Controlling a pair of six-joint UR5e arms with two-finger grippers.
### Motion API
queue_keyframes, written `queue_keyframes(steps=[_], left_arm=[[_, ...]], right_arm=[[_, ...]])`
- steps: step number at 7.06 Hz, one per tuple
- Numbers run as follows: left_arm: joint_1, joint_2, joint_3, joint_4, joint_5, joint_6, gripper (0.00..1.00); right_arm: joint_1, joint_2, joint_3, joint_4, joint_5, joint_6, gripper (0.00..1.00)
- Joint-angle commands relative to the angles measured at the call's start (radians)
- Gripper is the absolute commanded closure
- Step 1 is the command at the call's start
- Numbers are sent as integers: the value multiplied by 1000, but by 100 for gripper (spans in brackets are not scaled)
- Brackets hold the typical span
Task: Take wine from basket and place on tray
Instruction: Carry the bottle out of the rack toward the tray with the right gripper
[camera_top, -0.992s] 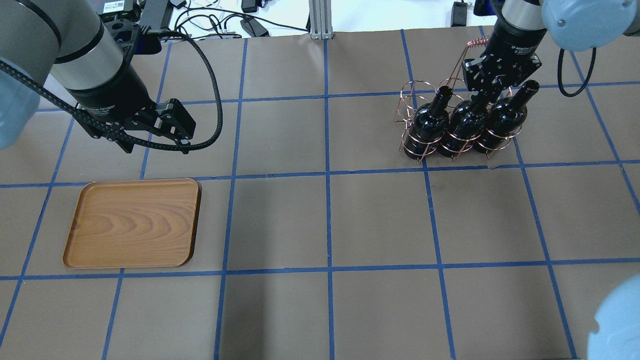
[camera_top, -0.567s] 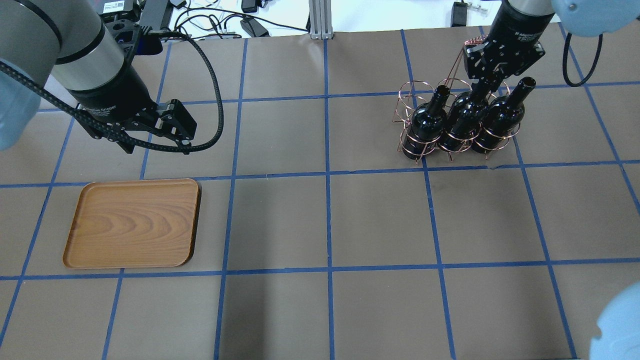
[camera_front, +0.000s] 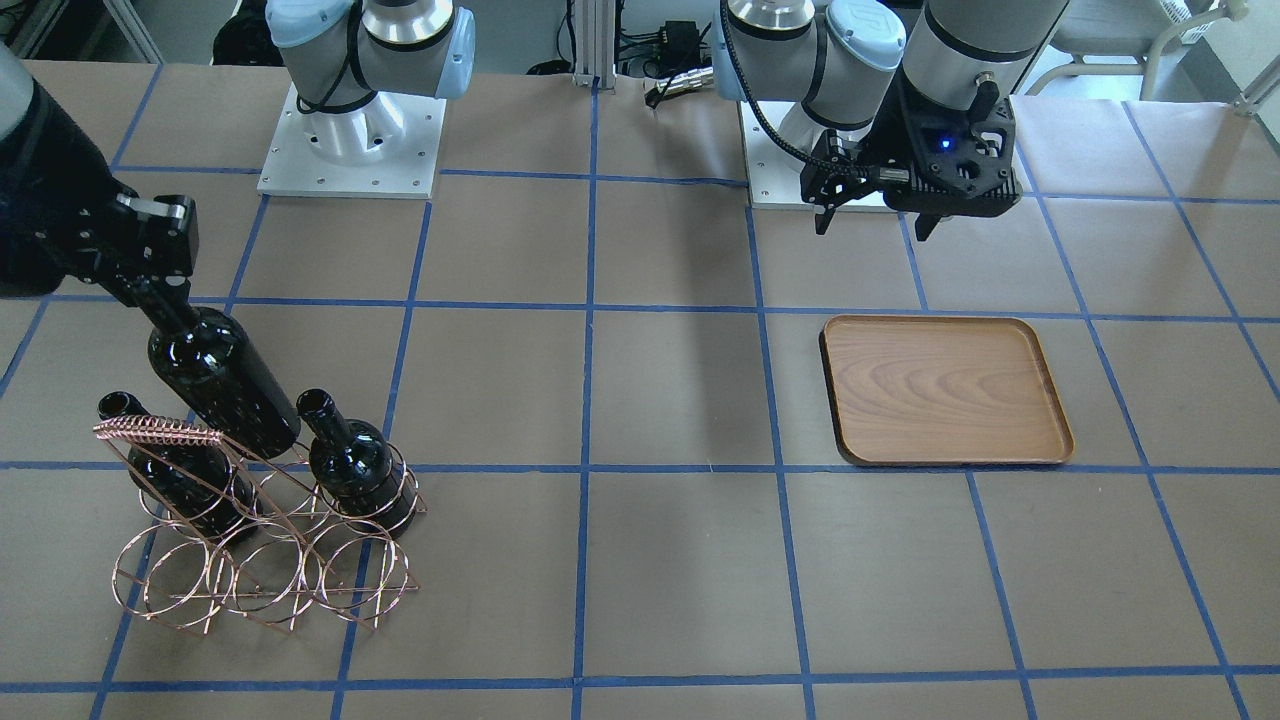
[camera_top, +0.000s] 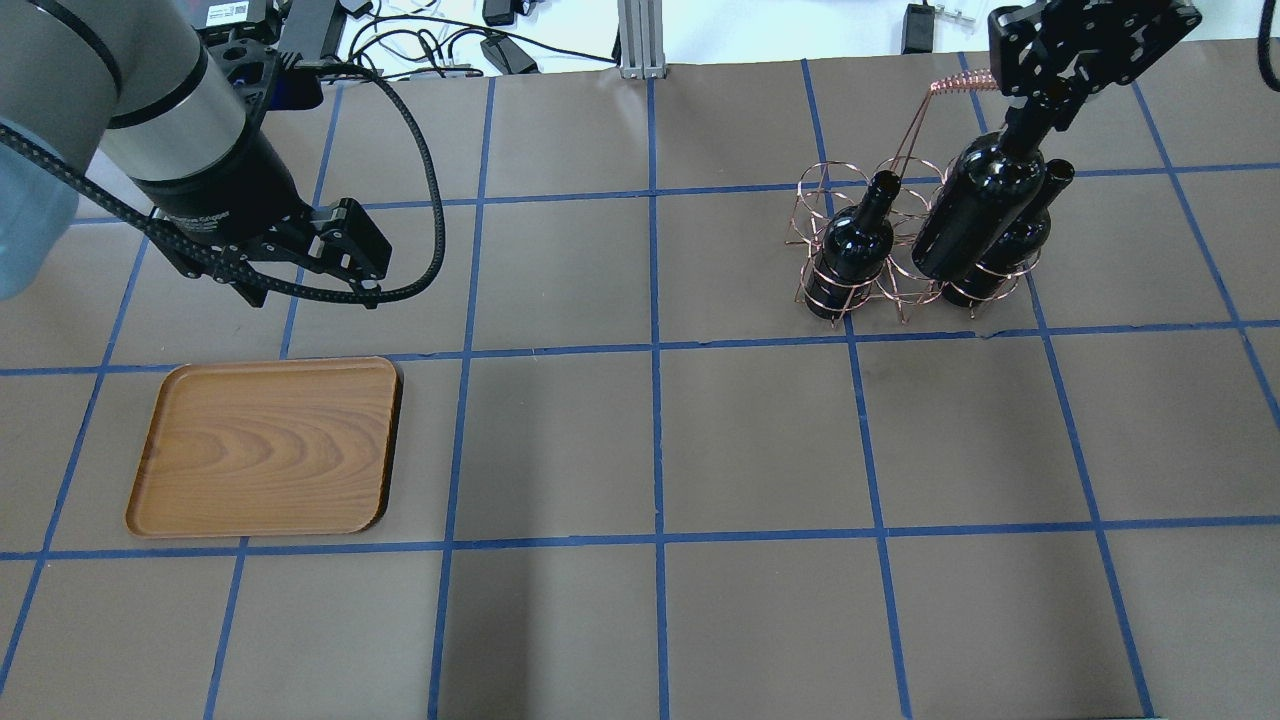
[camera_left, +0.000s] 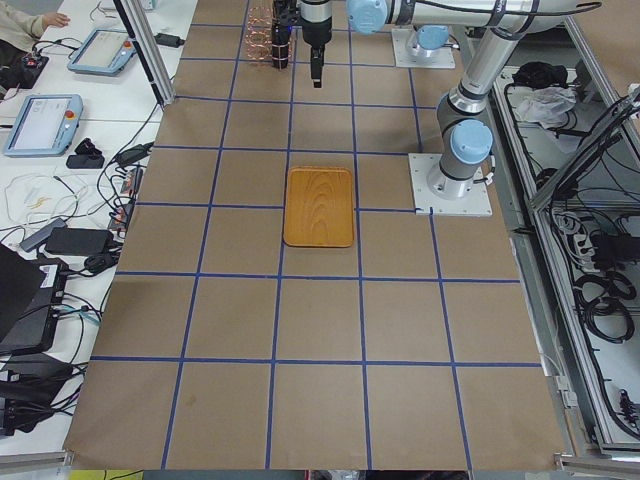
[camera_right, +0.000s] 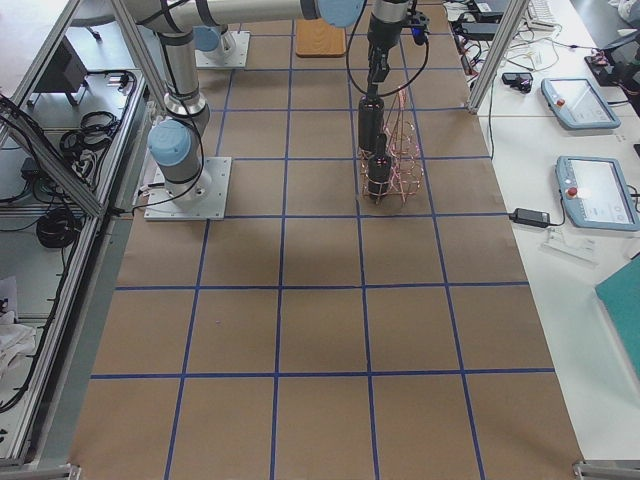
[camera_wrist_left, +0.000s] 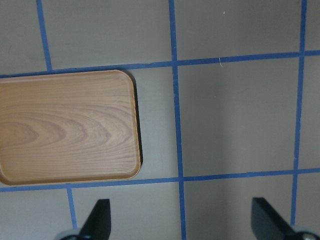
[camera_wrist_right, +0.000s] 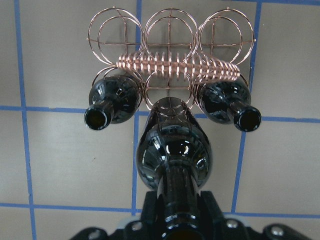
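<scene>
- While the wine (camera_top: 975, 215) hangs straight down from the right gripper (camera_top: 1042, 95), its short neck is pinched between the two fingers, which are pressed against the glass just under the mouth.
- Directly beneath that gripper, the bottle's base is seen over the middle ring of the basket (camera_front: 262, 545), well below the height of the handle bar (camera_wrist_right: 175, 67). Whether the base is fully clear of the wire cannot be told.
- To either side of the held wine, two other bottles (camera_wrist_right: 112, 100) (camera_wrist_right: 227, 102) are stood upright in the outer rings of the same row. The handle bar is stretched across just beyond them, away from the gripper.
- Beyond the handle bar, a further row of three wire rings is shown.
- Well apart from the right gripper, across the table (camera_top: 760, 440), the tray (camera_top: 265, 450) is laid flat on brown paper marked with blue tape lines.
- Close to the tray, the left gripper (camera_top: 310, 290) is held above the table with its jaws spread wide.
- Seen from the left wrist, the tray (camera_wrist_left: 65, 127) is placed below and to one side of the open span, past one fingertip (camera_wrist_left: 97, 220) and not between the fingers.
</scene>
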Motion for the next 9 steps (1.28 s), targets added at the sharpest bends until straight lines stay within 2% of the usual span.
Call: queue_keyframes(steps=[1,2,3,4,5,7,9], left_arm=[[5,1,2,0,5,2,0],[5,1,7,2,3,6,0],[8,1,8,2,3,6,0],[9,1,11,2,5,8,0],[26,1,14,3,15,8,0],[62,10,16,3,18,60,0],[72,10,17,5,20,74,0]], right_arm=[[53,-36,46,79,-2,108,89],[104,-53,114,75,13,160,94],[180,-100,208,21,26,250,96],[280,-113,300,-102,26,351,96],[384,-87,315,-182,27,442,96],[526,16,297,-324,30,675,96],[641,157,140,-329,40,815,96]])
